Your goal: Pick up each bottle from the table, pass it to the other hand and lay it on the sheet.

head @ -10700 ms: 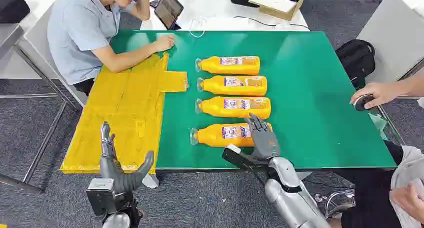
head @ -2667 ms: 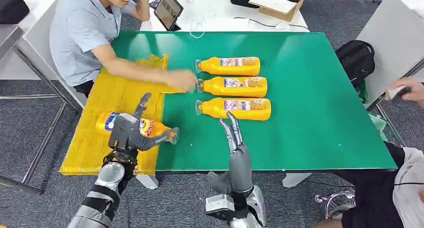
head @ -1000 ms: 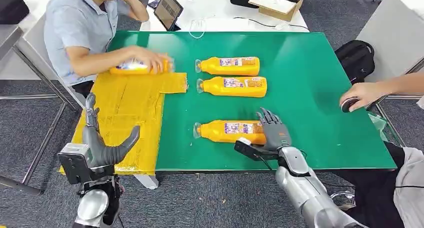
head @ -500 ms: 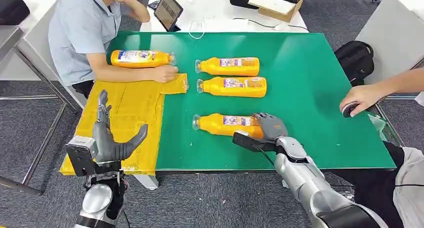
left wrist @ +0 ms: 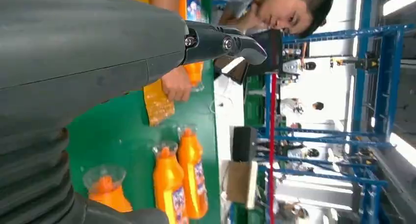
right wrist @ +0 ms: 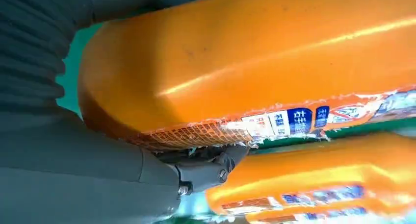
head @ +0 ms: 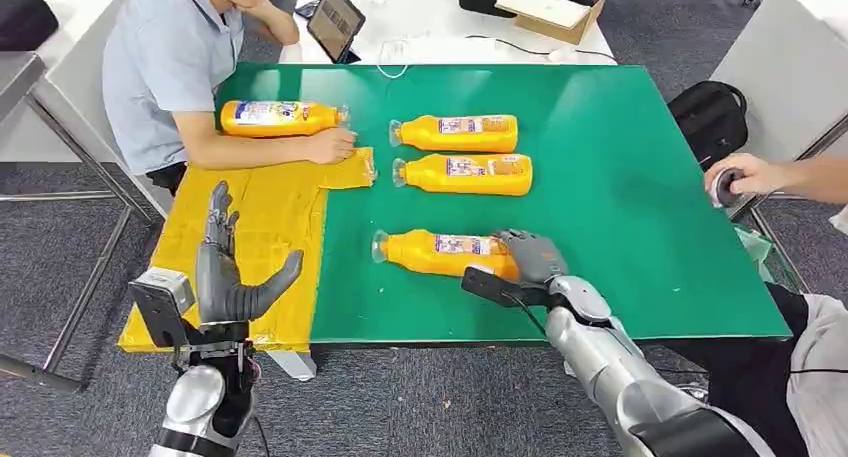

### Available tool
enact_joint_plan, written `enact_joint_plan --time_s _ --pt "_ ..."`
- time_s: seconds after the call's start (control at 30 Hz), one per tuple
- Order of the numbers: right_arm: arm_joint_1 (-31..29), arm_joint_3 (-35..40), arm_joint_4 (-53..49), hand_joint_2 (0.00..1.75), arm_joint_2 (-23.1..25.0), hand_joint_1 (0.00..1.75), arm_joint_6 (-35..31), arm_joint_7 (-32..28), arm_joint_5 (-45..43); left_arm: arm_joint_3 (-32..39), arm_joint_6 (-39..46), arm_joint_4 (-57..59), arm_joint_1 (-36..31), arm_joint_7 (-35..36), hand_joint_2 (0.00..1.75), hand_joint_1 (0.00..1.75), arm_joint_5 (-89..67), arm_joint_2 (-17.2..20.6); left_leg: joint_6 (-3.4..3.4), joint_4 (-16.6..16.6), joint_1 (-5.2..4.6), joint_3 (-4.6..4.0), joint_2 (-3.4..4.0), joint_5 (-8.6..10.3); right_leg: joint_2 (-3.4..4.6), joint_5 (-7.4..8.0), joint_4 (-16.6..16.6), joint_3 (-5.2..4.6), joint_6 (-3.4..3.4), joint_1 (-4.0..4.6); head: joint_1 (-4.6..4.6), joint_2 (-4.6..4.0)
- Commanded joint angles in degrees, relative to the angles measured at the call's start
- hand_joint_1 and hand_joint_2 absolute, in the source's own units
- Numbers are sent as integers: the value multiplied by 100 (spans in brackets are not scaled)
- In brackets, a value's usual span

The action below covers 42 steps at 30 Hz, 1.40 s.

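here the right hand (head: 530,257) has its fingers curled over the base end of the nearest bottle (head: 440,252), which lies on the green surface (head: 640,227) with its long axis running crosswise and its cap toward the sheet (head: 250,217). whether it grips firmly i cannot tell. the left hand (head: 228,277) waits open and empty over the sheet's near edge, well apart from the cap, so the pass runs leftward.

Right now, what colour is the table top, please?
Green table top, clearest in the head view.
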Motion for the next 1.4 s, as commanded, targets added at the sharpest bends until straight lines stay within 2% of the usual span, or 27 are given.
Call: enact_joint_plan --time_s 0.03,0.1,0.13,0.23,0.33,0.43,0.67,0.7,0.77,0.83,0.9,0.93,0.97,1.03,1.13,1.4 --pt "577 -1065 -1334 175 480 175 -455 -476 -1678 138 -294 655 48 138 175 0 931 -54 -12 0 6 21 8 -13 10 -10 2 15 -17 6 -4 0" --pt "799 -1273 -1749 175 579 175 -647 -619 -2057 141 -298 695 188 147 175 0 1028 -66 -21 3 12 38 5 -28 9 -27 8 37 -31 13 -4 0" --pt "1023 -1284 -2092 175 604 175 -702 -681 -2227 110 -338 694 325 210 175 0 1066 -53 -7 -6 1 6 -1 -9 3 -9 -1 6 -11 1 -2 0" --pt "1375 -1423 -2671 175 752 175 -949 -908 -2640 -36 -689 799 493 388 175 0 1201 37 -9 -8 6 16 -6 -15 2 -14 -9 20 -13 5 -4 0" --pt "1567 -1402 -3000 175 862 175 -922 -1088 -2975 -194 -1094 773 632 336 175 0 1136 175 -11 -6 5 21 -15 -19 -2 -22 -5 27 -16 3 -2 0" --pt "1567 -1402 -3000 175 862 175 -922 -1088 -2975 -194 -1094 773 632 336 175 0 1136 175 -7 -4 -1 -15 -14 -9 0 -9 0 -12 -9 -2 -2 0" --pt "1554 -1394 -2994 175 860 175 -926 -1086 -2984 -183 -1101 748 616 340 175 0 1133 171 -6 -3 1 -17 -13 -7 0 -8 -1 -14 -9 0 -2 0" --pt "1610 -1411 -3099 175 911 175 -851 -1217 -3192 -258 -1266 733 628 377 175 0 1073 224 -10 0 5 -5 -13 -14 0 -14 1 -1 -14 4 -2 0" --pt "1778 -1166 -3276 175 975 169 -662 -1215 -3206 -308 -1371 709 692 337 175 0 939 241 -10 -2 4 -2 -13 -14 -1 -16 0 1 -14 3 -2 0" --pt "2038 -423 -3419 175 942 168 -374 -1016 -2756 -333 -1453 619 749 314 175 0 833 240 -9 -3 4 -5 -10 -13 3 -15 0 -1 -13 3 -2 0" --pt "2195 308 -3389 175 1017 175 -214 -1099 -2429 -389 -1569 630 635 283 175 0 799 228 -12 -2 9 4 0 -21 13 -18 -2 7 -16 7 -2 0" --pt "2240 631 -3362 175 1053 171 -171 -1172 -2278 -419 -1580 661 542 283 175 0 802 197 -9 -5 7 -9 -5 -12 9 -11 -3 -5 -12 6 -2 0" --pt "2283 883 -3348 175 1130 175 -235 -1268 -2178 -425 -1568 693 451 265 175 0 828 139 -15 -4 10 10 2 -23 16 -20 0 10 -20 10 0 0" --pt "2348 1251 -3335 175 1333 175 -584 -1469 -2222 -429 -1427 741 275 191 175 0 919 3 -12 -1 8 -16 -9 -11 4 -11 1 -14 -13 7 -2 0" --pt "2173 2038 -2964 175 1388 175 -730 -1458 -2154 -564 -1337 696 74 187 175 0 1200 -22 -16 6 16 -11 -9 -17 2 -20 10 -12 -21 13 -2 0" --pt "1837 2421 -2439 175 1404 175 -1017 -1656 -2682 -989 -1724 326 149 195 175 0 1715 174 -11 -2 25 -17 -9 -8 -6 -11 -3 -13 -17 22 -2 0"
